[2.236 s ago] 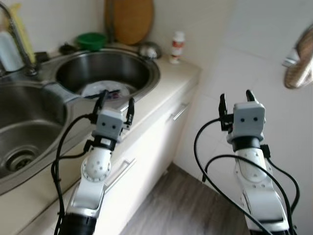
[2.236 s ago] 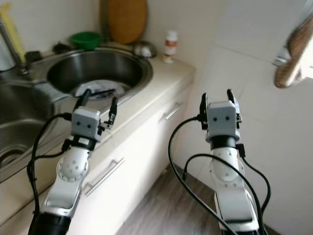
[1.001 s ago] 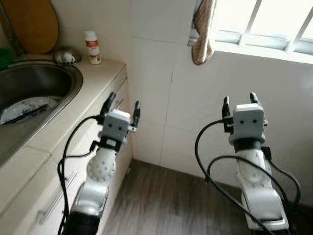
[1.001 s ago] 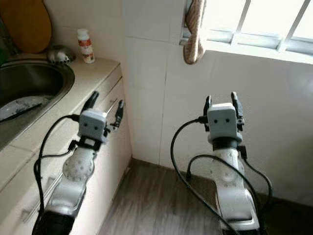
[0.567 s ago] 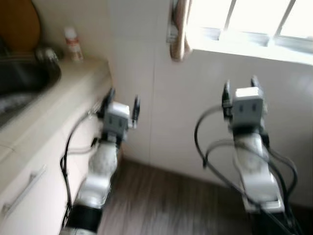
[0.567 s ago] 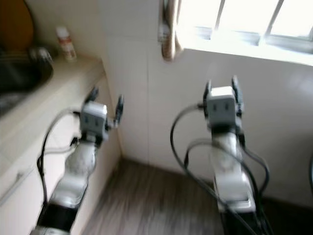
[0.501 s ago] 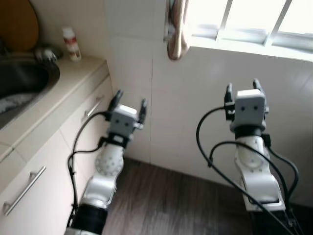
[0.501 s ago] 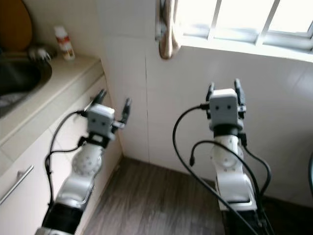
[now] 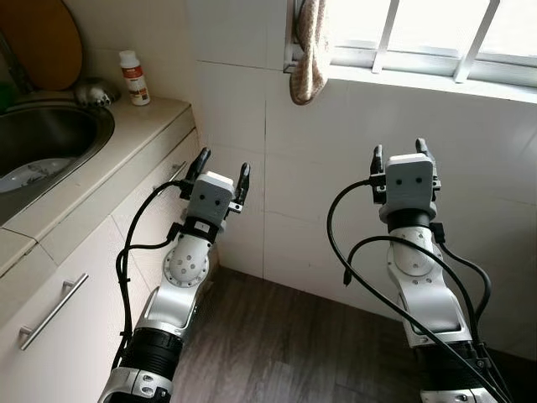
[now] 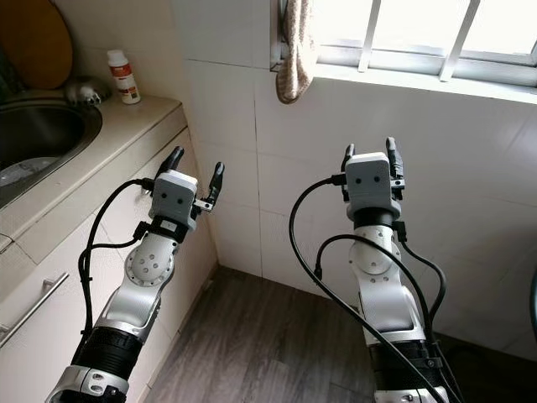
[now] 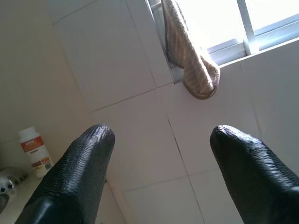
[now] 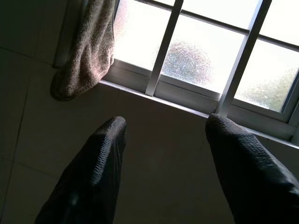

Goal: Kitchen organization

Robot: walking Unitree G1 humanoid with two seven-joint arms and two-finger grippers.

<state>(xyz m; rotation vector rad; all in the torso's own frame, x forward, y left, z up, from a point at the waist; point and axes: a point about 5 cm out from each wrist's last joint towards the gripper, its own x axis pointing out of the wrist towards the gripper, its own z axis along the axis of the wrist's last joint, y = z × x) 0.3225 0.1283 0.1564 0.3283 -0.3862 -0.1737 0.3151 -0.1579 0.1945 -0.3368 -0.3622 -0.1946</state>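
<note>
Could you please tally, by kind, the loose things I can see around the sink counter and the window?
Bottle: 1
Cutting board: 1
Plate in the sink: 1
Cloth hanging at the window: 1
Metal strainer-like item: 1
Green bowl: 1
Total: 6

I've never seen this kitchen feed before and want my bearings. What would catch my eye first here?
The two silver arms, raised toward a white tiled wall: the left hand open beside the counter's end, the right hand open below the barred window. Next, the beige towel hanging at the window's left edge. At far left, a steel sink is set in the counter, with a small white bottle and a wooden cutting board behind it.
</note>
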